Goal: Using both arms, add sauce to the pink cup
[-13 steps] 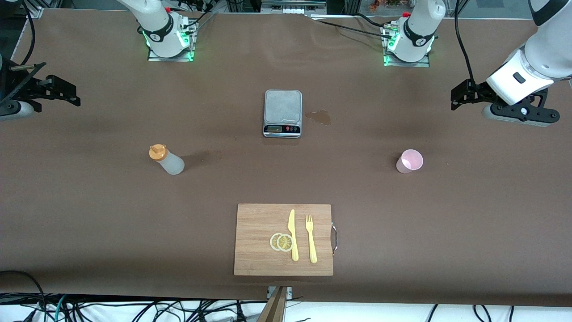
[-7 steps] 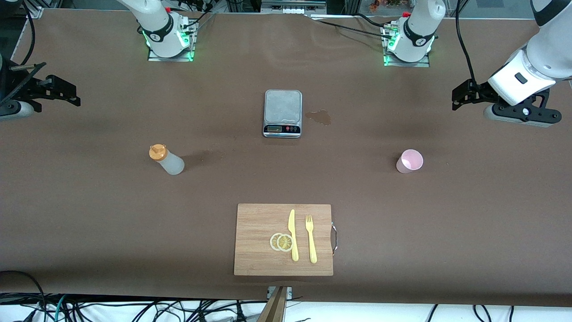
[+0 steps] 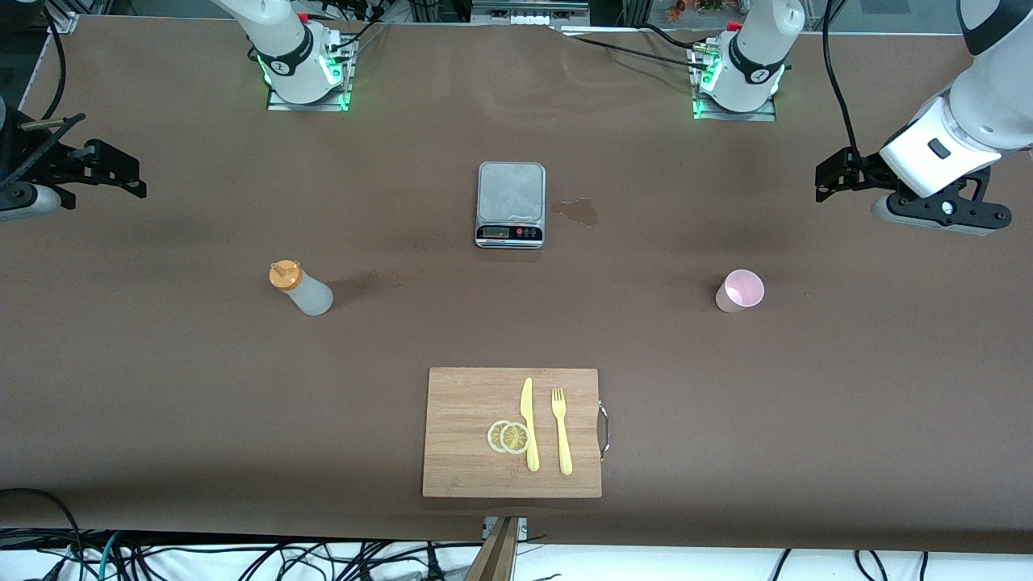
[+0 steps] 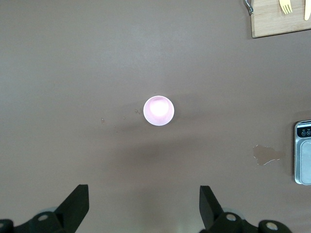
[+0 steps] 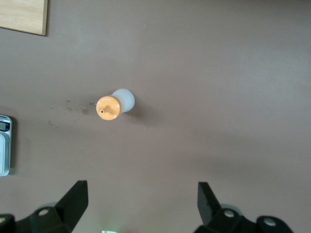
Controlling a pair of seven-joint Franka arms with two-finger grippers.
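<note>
Left end effector [image 4: 141, 206] wide above bare table near pink cup [image 3: 740, 291]; right end effector [image 5: 141, 204] wide, sauce [image 3: 300, 288] upright.

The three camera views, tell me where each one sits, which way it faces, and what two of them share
Front view: high across the table, facing both bases; left gripper and right gripper hang open at the table's ends.
Left wrist view: on the left wrist, looking down on the pink cup; its own fingertips show.
Right wrist view: on the right wrist, looking down on the sauce; its own fingertips show.
Shared: both wrist views catch the scale and cutting board.
</note>
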